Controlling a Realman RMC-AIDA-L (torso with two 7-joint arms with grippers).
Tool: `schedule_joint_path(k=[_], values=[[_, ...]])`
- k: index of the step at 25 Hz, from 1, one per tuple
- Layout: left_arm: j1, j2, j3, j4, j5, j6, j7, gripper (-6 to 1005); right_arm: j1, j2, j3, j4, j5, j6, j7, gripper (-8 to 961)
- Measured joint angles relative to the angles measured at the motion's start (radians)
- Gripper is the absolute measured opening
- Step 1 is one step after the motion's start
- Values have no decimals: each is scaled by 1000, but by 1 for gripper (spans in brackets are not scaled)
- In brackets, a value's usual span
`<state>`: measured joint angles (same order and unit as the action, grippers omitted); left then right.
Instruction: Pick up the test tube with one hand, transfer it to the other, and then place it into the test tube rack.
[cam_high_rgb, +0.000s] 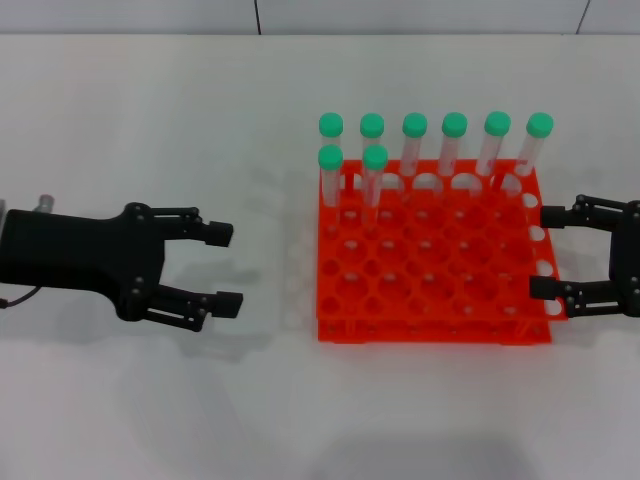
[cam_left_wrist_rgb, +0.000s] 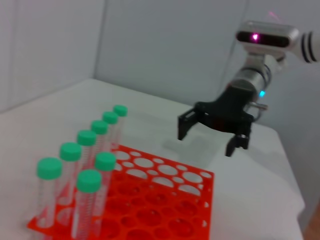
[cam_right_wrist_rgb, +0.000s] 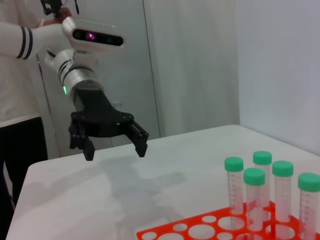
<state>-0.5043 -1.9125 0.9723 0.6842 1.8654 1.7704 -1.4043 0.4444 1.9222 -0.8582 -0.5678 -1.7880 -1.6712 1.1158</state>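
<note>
The orange-red test tube rack (cam_high_rgb: 430, 330) stands right of the table's middle. Several clear test tubes with green caps (cam_high_rgb: 372, 160) stand upright in its two back rows. I cannot tell the task's tube from the others. No tube lies on the table. My left gripper (cam_high_rgb: 222, 268) is open and empty, to the left of the rack. My right gripper (cam_high_rgb: 548, 251) is open and empty at the rack's right edge. The right wrist view shows the left gripper (cam_right_wrist_rgb: 115, 150), tubes (cam_right_wrist_rgb: 254, 176) and rack (cam_right_wrist_rgb: 200, 231). The left wrist view shows the right gripper (cam_left_wrist_rgb: 207, 142), tubes (cam_left_wrist_rgb: 89, 181) and rack (cam_left_wrist_rgb: 165, 185).
The white table (cam_high_rgb: 200, 400) spreads around the rack. A person in a white top (cam_right_wrist_rgb: 20, 100) stands behind the left arm past the table's left edge. A wall runs along the table's back.
</note>
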Motion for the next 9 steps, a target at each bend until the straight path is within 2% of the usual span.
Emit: schedule_joint_path(k=[9], values=[[-15,-9,-21,6,23,-3,-15,884,0,2,0,9,-11,15,-3,873]])
